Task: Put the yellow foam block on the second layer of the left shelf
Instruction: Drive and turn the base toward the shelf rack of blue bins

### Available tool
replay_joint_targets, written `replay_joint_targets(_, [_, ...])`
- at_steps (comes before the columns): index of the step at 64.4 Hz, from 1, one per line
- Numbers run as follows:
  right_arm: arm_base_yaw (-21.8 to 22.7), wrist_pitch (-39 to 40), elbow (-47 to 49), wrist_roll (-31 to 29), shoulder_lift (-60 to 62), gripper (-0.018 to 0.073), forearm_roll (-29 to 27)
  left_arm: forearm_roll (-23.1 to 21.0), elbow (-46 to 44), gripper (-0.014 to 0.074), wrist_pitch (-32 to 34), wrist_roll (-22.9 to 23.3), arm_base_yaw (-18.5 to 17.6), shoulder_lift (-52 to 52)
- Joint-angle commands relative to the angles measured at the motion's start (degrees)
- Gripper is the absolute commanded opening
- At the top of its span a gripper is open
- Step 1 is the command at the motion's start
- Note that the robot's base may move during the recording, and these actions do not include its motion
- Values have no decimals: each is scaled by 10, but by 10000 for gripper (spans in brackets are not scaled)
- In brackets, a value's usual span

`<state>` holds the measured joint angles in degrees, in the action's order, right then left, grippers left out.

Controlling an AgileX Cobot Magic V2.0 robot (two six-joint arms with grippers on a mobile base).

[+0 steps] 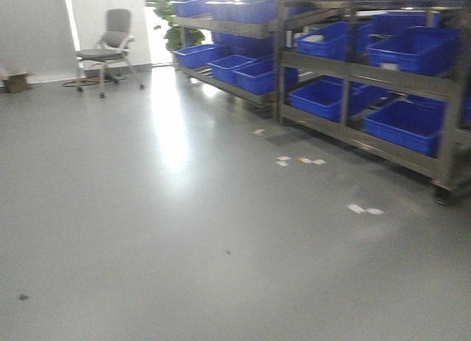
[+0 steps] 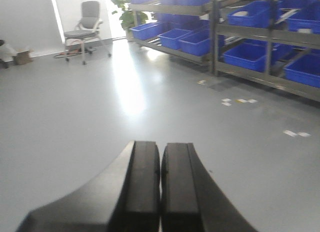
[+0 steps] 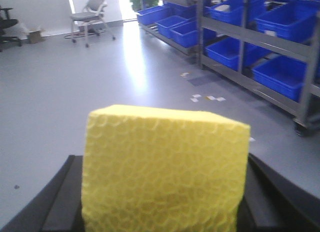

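Note:
The yellow foam block [image 3: 165,169] fills the lower middle of the right wrist view, held between the two black fingers [image 3: 60,202] of my right gripper [image 3: 165,202], which is shut on it above the grey floor. My left gripper [image 2: 160,187] is shut and empty, its two black pads pressed together over the floor. Metal shelves [image 1: 346,68] with blue bins [image 1: 401,124] stand at the right in all views; the nearer rack is at the far right, another rack [image 1: 228,24] stands further back to its left. Neither gripper shows in the front view.
A grey chair [image 1: 109,46] stands at the back left by the white wall, a small box [image 1: 16,81] to its left. A plant [image 1: 173,28] is by the back rack. Paper scraps [image 1: 300,161] lie on the floor in front of the shelves.

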<state>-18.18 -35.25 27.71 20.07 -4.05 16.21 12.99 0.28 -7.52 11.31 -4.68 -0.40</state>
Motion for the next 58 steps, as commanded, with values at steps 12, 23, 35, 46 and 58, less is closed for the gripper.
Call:
replay_joint_targets(12, [2,50,14,-5,-10,332,11,-2,15,137,49,2,-1,-9])
replay_joint_targets(23, [2,50,14,-5,-10,332,11,-2,15,137,49,2,-1,-9])
replay_joint_targets(35, [2,50,14,-5,-10,332,11,-2,15,137,49,2,-1,-9])
replay_joint_targets(46, [2,50,14,-5,-10,332,11,-2,15,137,49,2,-1,-9])
replay_joint_targets(58, [2,50,14,-5,-10,332,11,-2,15,137,49,2,-1,-9])
